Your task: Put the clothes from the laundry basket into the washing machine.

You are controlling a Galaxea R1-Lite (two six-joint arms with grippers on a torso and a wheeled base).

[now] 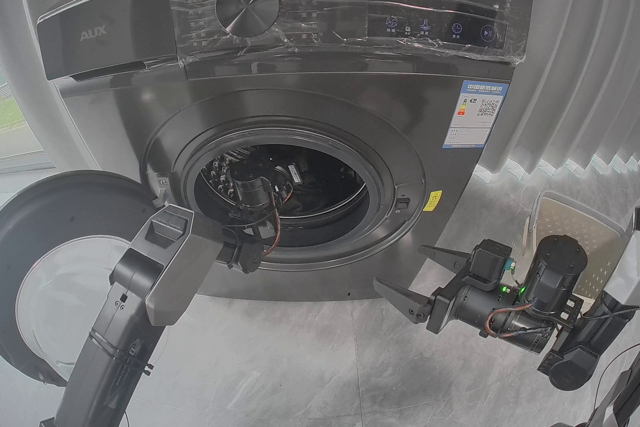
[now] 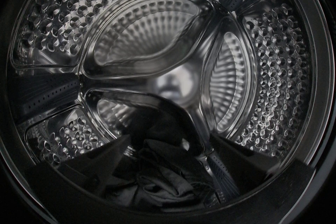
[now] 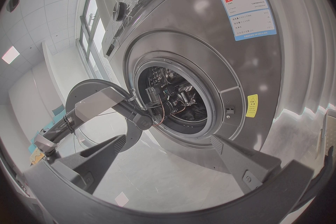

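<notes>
The clothes [image 2: 164, 179] I can see are a dark, crumpled heap on the floor of the washing machine [image 1: 320, 81], low in its drum [image 2: 273, 60] and just inside the door opening. My left gripper [image 2: 169, 140] is in through that opening, jaws released and spread wide over the heap, gripping nothing. My right gripper [image 1: 400, 266] hangs outside in front of the washing machine, below and to the right of the door opening, with its jaws parted and nothing between them. I judge this cloth to be light, limp and easily bunched. It will sag and trail from whatever pinch I give it, and it has no stiffness to steer it by. For any further piece I would close on a raised fold or a thick gathered bunch, not a flat single layer, so that nothing slips free or drapes over the door sill. Nothing here is fragile, and the main nuisance would be a hem snagging. The washing machine's door [image 1: 60, 261] stands swung fully open to its left. The laundry basket [image 1: 553, 205] sits on the floor off the washing machine's right side, partly behind my right arm, and I cannot tell whether any clothes are in it.
</notes>
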